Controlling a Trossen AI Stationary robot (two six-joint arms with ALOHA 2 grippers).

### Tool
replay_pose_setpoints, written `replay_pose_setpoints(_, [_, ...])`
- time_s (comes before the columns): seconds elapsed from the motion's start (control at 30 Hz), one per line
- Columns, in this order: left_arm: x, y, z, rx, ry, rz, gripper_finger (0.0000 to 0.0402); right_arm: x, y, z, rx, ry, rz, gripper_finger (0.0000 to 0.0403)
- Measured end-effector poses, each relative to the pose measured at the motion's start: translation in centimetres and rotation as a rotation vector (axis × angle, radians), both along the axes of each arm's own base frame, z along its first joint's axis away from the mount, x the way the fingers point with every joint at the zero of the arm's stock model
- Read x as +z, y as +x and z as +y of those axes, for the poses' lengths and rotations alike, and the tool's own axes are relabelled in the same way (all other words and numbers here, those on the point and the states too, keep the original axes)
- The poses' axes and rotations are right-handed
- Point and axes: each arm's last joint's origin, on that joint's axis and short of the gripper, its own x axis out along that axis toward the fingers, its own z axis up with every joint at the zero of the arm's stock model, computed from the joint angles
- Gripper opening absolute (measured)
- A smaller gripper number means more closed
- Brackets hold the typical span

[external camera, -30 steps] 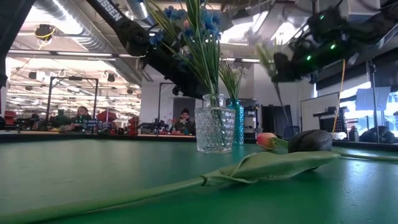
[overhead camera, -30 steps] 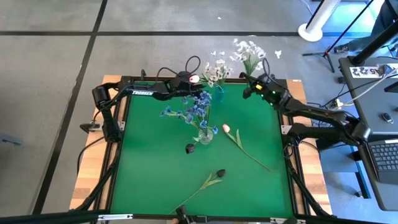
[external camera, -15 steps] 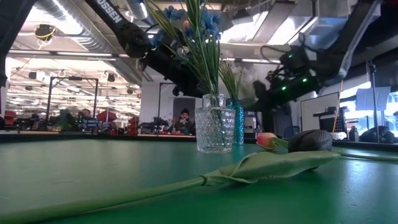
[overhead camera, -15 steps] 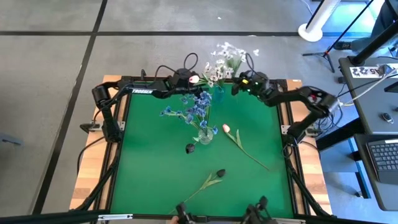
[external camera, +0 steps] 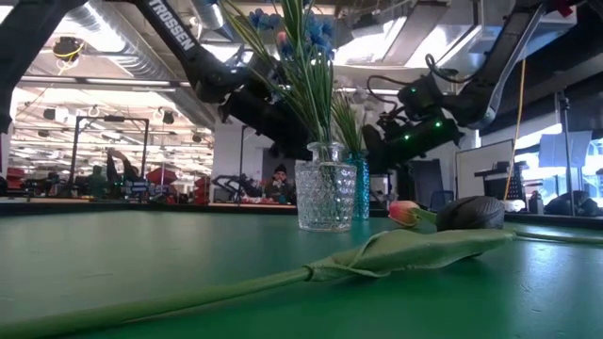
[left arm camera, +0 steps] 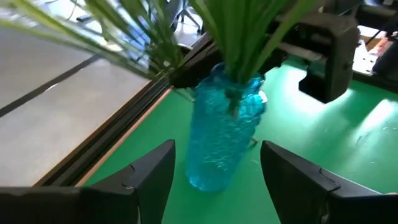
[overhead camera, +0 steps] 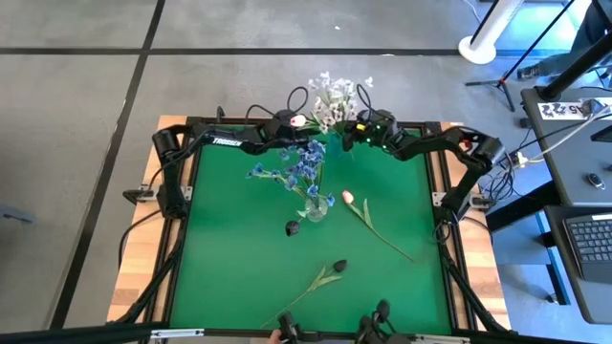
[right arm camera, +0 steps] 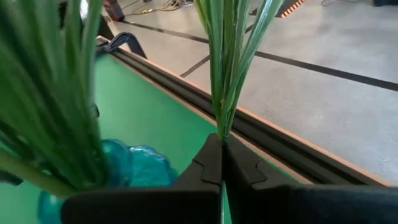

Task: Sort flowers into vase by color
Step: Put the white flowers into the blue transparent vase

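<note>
Near edge, lower centre of the high view: near-black tulip (overhead camera: 338,266), lying flat on the green table (overhead camera: 229,248), stalk running toward the lower left.
Centre: second near-black tulip (overhead camera: 293,227) just left of the clear glass vase (overhead camera: 315,208); pink tulip (overhead camera: 347,197) to its right, stalk trailing toward the lower right.
Clear glass vase: upright, holding the blue blossoms (overhead camera: 296,167); in the low view, tops cut off by the upper edge.
Upper centre, far edge: blue vase (left arm camera: 225,127), upright, holding green stalks; mostly hidden from above under white blossoms (overhead camera: 330,100) and both arms.
Left gripper (left arm camera: 217,165): fingers spread wide, standing either side of the blue vase, apparently not touching it.
Right gripper (right arm camera: 222,163): fingers pressed together on a bunch of thin green stalks (right arm camera: 227,68) beside the blue vase; blossoms above out of frame.
</note>
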Motion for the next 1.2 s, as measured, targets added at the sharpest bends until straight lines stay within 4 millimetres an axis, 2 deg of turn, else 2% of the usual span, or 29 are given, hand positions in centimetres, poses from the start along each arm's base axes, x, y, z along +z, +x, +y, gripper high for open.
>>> replay_pose_setpoints(0.43, [0.0,1.0,-1.5,-0.016,0.025,-0.022,0.0236,0.1,0.7,0.8,0.03,0.034,-0.039,0.0])
replay_pose_setpoints(0.73, [0.1,1.0,-1.4,0.009,0.035,-0.029,0.0236,0.2,1.8,2.2,0.079,0.037,-0.043,0.0])
replay_pose_setpoints(1.2, [-0.4,1.6,-1.9,-0.035,0.029,-0.052,0.0236,0.2,1.8,2.2,0.072,0.058,-0.065,0.0])
